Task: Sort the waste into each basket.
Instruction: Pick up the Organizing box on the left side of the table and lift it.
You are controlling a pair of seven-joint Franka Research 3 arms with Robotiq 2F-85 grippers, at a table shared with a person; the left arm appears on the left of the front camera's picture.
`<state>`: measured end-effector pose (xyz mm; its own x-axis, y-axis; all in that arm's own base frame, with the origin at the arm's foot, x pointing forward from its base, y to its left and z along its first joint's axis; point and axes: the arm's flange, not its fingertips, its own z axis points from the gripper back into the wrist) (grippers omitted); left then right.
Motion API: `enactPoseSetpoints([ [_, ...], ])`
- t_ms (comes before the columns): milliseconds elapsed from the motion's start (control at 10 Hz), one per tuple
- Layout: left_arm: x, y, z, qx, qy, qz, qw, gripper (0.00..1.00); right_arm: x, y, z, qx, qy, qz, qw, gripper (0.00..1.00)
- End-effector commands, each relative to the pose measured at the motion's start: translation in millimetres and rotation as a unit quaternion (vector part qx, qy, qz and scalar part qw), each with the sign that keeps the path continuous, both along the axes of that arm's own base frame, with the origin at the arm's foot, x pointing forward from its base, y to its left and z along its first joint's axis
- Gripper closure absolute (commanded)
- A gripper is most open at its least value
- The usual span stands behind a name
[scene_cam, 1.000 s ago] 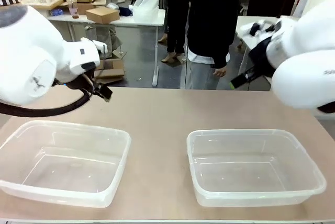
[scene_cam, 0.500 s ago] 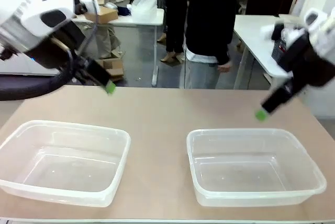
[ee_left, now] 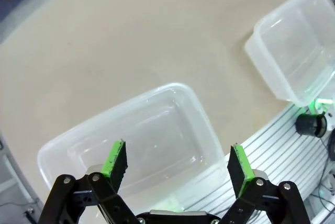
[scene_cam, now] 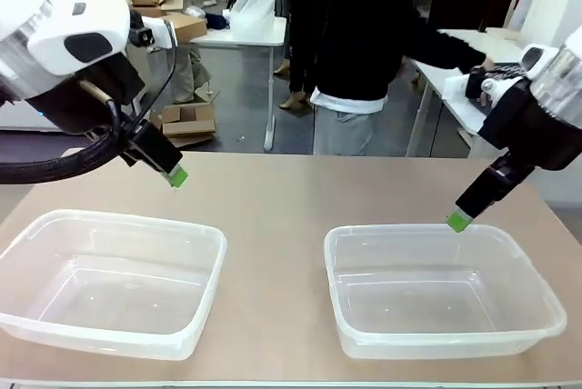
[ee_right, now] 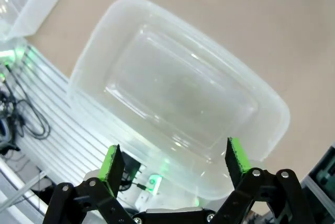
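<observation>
Both grippers hung with jaws spread wide and nothing between the pads. The left gripper (ee_left: 177,159) aimed down at the left tub (ee_left: 172,86). The right gripper (ee_right: 174,162) aimed at the right tub (ee_right: 81,69), its tip well above that tub. Both tubs held nothing. The step looked like waiting for waste, so the fingers were best kept high, off the rims, dropping straight down only once something lay within reach. Beyond the fingertips the table (scene_cam: 273,194) ran bare to its far edge, with a bare lane between the tubs. Farther off, the person (scene_cam: 364,34) reached sideways to another table (scene_cam: 446,89).
</observation>
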<state>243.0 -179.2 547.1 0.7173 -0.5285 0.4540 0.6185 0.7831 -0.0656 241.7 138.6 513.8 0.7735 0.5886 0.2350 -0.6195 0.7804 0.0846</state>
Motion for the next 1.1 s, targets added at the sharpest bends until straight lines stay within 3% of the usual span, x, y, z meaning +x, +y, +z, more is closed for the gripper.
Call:
enactPoseSetpoints([
  [0, -4.8, 24.7, 1.3, -0.082, 0.077, -0.057, 0.992, 0.00, -9.7, -36.7, 16.1, 0.120, -0.012, -0.046, 0.992, 0.00],
  [100, -6.8, 65.3, 2.3, -0.213, 0.176, -0.103, 0.955, 0.00, -23.7, -84.6, 33.0, 0.283, -0.004, -0.129, 0.950, 0.00],
  [200, -6.0, 100.8, -3.6, -0.324, 0.230, -0.096, 0.913, 0.00, -29.6, -125.9, 40.9, 0.411, 0.053, -0.204, 0.887, 0.00],
  [300, -5.8, 129.2, -10.4, -0.423, 0.239, -0.082, 0.870, 0.00, -26.6, -158.2, 32.1, 0.504, 0.101, -0.217, 0.830, 0.00],
  [400, -6.4, 151.7, -17.2, -0.502, 0.223, -0.060, 0.833, 0.00, -17.5, -182.4, 16.8, 0.560, 0.144, -0.226, 0.784, 0.00],
  [500, -9.4, 172.0, -25.4, -0.572, 0.202, -0.043, 0.793, 0.00, -7.4, -208.1, -2.8, 0.609, 0.165, -0.265, 0.729, 0.00],
  [600, -14.2, 184.0, -33.0, -0.603, 0.189, -0.021, 0.775, 0.00, -7.7, -227.6, -15.6, 0.661, 0.126, -0.313, 0.670, 0.00],
  [700, -16.8, 189.2, -41.6, -0.595, 0.180, 0.027, 0.783, 0.00, -15.0, -240.6, -23.1, 0.703, 0.070, -0.328, 0.627, 0.00],
  [800, -18.4, 191.5, -47.2, -0.582, 0.185, 0.075, 0.788, 0.00, -22.5, -241.0, -24.0, 0.692, 0.039, -0.327, 0.642, 0.00],
  [900, 13.2, 222.1, 8.8, -0.541, 0.181, -0.049, 0.820, 0.00, -11.1, -262.1, 0.4, 0.525, 0.135, -0.247, 0.803, 0.00],
  [1000, 13.2, 222.1, 8.8, -0.541, 0.181, -0.049, 0.820, 0.00, -11.1, -262.1, 0.4, 0.525, 0.135, -0.247, 0.803, 0.00],
])
